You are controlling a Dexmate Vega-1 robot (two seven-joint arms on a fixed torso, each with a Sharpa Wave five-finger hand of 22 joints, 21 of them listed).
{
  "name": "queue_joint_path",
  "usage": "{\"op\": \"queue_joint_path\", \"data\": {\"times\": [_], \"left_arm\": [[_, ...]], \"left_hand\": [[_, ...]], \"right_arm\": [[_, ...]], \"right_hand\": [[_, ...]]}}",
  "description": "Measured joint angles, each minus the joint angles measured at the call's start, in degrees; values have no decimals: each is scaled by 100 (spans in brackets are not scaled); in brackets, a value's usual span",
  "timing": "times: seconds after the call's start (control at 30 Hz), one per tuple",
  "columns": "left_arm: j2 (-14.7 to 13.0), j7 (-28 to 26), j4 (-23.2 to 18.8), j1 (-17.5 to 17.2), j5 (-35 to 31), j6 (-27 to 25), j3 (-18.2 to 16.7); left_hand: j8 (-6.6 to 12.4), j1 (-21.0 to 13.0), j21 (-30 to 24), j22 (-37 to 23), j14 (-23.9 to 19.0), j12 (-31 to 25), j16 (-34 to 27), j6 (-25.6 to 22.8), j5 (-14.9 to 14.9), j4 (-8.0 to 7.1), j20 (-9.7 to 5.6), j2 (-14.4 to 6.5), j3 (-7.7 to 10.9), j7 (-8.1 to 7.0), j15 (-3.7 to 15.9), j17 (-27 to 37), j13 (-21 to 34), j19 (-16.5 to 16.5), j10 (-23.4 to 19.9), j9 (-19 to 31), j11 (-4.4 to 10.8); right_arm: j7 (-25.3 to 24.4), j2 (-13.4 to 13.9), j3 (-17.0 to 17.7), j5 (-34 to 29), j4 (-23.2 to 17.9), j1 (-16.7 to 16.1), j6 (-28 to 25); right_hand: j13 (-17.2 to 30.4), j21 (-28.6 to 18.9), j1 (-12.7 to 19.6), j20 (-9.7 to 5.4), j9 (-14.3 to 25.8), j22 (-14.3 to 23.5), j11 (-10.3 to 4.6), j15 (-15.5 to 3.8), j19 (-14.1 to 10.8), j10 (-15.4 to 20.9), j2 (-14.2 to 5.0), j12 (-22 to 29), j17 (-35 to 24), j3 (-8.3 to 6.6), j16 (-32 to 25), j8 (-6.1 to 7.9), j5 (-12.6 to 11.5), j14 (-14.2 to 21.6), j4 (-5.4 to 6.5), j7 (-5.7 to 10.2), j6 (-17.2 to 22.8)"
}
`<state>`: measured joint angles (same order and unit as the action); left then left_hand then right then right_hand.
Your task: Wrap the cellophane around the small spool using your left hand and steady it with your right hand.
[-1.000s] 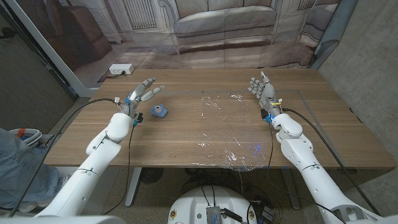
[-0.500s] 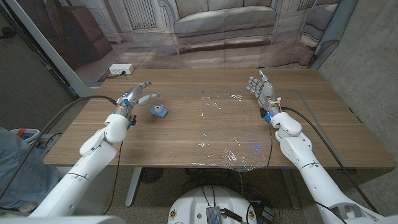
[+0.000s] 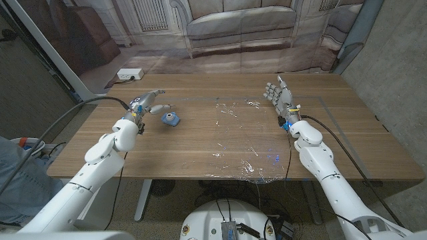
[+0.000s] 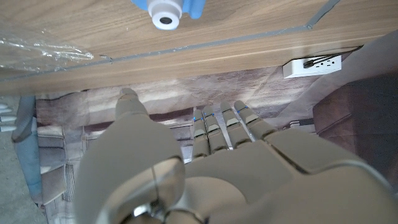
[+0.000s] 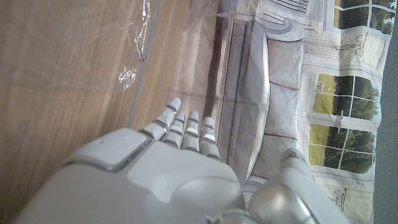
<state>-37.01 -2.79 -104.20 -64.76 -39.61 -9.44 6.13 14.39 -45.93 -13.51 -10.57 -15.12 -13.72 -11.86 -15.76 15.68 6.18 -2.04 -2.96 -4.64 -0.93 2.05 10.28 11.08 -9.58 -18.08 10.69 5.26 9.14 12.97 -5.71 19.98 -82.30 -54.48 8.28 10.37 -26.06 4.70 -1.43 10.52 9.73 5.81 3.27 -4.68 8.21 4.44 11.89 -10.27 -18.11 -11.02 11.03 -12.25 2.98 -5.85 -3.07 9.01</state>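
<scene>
Your left hand: empty, fingers extended and loosely apart, over the far left part of the tabletop. Your right hand: empty, fingers spread and pointing away from you, raised at the far right part of the tabletop.

Small spool, one: blue body with a white hub, sitting on the tabletop just to the near and inner side of your left fingertips, near but not touching. In the left wrist view the spool shows above the fingers, clear of them. It is well apart from your right hand.

Cellophane, one sheet: clear and crinkled, spread flat on the tabletop between your two hands, its far corner near your right hand, its near edge at the tabletop's front rim. The spool lies just off the sheet's left edge.

Containers: none to list.
</scene>
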Motion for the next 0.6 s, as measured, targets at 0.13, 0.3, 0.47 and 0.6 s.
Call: {"op": "queue_joint_path", "data": {"times": [0.13,0.3,0.47,0.6], "left_arm": [[-128,251,-113,42,-163,-144,86],[-258,591,-239,94,-343,-322,183],[-378,902,-371,158,-543,-491,289],[-437,1155,-440,195,-776,-651,369]], "left_hand": [[0,-99,0,0,0,0,0,-20,0,40,-20,21,9,-20,0,-1,0,-21,-10,12,10],[-42,-180,0,0,-3,0,21,-10,0,87,0,60,7,-30,3,-1,0,-46,19,13,39],[-42,-273,0,0,-75,0,21,-10,0,135,0,75,7,-30,30,-1,-1,-108,-20,12,79],[-64,-364,0,0,-75,43,21,-39,0,154,0,75,26,-63,30,26,27,-108,-21,12,80]], "right_arm": [[11,-15,-10,2,19,12,-12],[26,-32,-24,8,39,25,-29],[41,-44,-31,16,49,36,-53],[46,-48,-34,20,49,37,-66]], "right_hand": [[0,21,11,0,0,0,0,-22,0,0,-11,0,0,0,0,0,0,23,0,0,0],[0,21,11,-22,0,0,0,-22,-22,0,-11,0,1,0,0,0,0,23,0,0,0],[0,43,11,-22,0,0,0,-22,-21,0,-11,0,1,0,0,0,0,23,0,0,0],[0,43,11,-22,0,0,0,-22,-21,0,-11,0,1,0,0,0,0,23,0,0,0]]}}
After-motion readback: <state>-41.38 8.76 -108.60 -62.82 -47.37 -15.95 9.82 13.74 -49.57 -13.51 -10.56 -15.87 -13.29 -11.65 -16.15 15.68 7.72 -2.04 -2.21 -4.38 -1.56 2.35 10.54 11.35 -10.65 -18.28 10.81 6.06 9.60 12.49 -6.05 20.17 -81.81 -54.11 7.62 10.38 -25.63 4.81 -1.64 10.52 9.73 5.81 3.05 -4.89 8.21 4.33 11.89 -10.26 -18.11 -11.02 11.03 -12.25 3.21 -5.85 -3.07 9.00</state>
